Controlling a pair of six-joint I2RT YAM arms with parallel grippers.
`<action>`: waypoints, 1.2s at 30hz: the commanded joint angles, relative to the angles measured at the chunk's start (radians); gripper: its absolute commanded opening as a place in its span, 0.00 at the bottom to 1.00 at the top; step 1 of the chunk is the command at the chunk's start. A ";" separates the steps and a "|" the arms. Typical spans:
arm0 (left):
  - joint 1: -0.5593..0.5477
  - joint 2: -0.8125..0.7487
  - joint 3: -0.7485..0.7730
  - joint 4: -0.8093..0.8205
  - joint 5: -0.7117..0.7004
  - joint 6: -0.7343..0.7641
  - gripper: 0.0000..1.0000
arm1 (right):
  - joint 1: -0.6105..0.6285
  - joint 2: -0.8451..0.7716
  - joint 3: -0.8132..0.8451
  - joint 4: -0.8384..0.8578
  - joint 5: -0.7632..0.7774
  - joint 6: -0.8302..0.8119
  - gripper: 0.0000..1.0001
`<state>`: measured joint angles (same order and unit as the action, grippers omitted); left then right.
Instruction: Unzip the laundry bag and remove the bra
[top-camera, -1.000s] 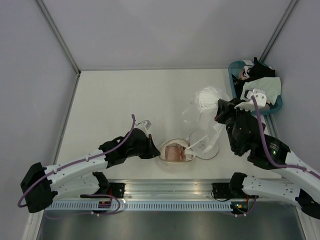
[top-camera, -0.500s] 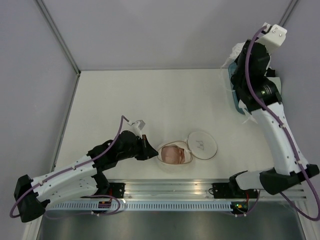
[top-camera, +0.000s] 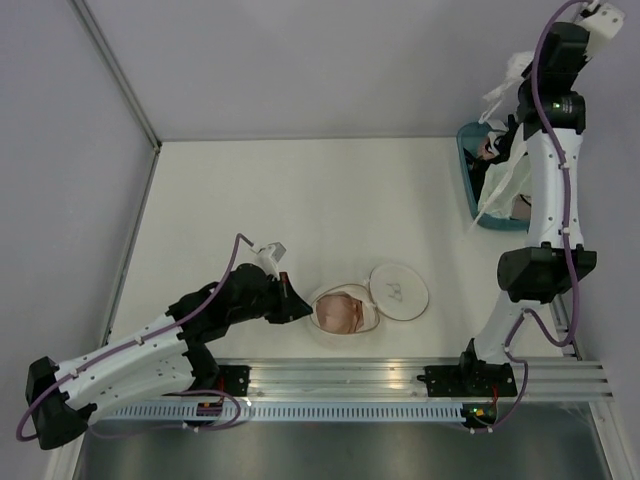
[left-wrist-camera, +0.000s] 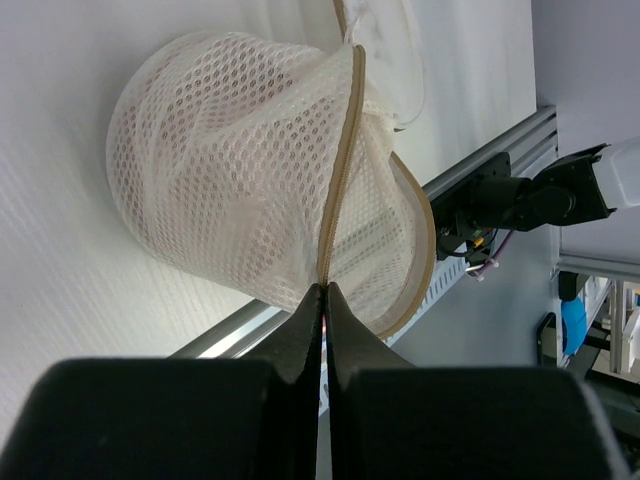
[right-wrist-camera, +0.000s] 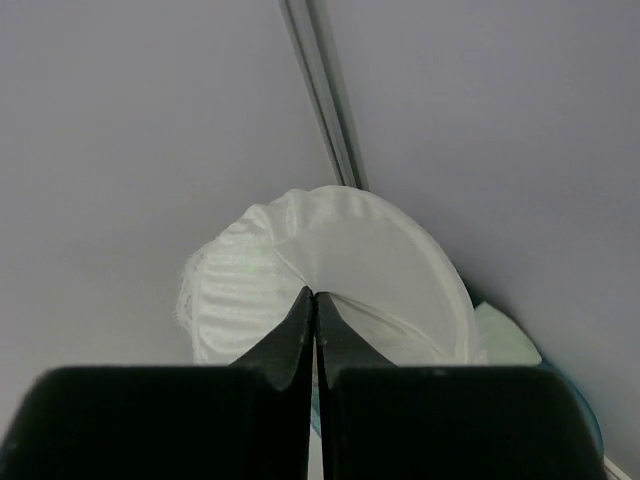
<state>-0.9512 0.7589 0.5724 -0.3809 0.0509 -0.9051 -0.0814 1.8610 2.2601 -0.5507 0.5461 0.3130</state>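
Pinching round mesh laundry bag (left-wrist-camera: 220, 170), left claw (left-wrist-camera: 323, 289)

Overhead and wrist views: I am finding no words, brand names or numbers to read anywhere. The only mark showing is a small dark drawing on the round lid (top-camera: 398, 290) lying open beside the laundry bag (left-wrist-camera: 230, 190), and from above I am not making out its shape.
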 joint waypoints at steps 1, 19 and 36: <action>-0.006 0.005 0.017 -0.015 0.014 -0.034 0.02 | -0.066 0.050 0.205 0.050 -0.089 0.017 0.01; -0.004 0.031 -0.011 -0.021 0.000 -0.063 0.02 | -0.205 0.213 0.007 0.252 -0.316 0.166 0.00; -0.004 0.037 -0.020 0.030 -0.013 -0.064 0.02 | -0.179 0.173 -0.206 0.216 -0.293 0.124 0.93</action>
<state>-0.9512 0.7998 0.5537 -0.4034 0.0532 -0.9459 -0.2749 2.1979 2.1101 -0.4057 0.2840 0.4618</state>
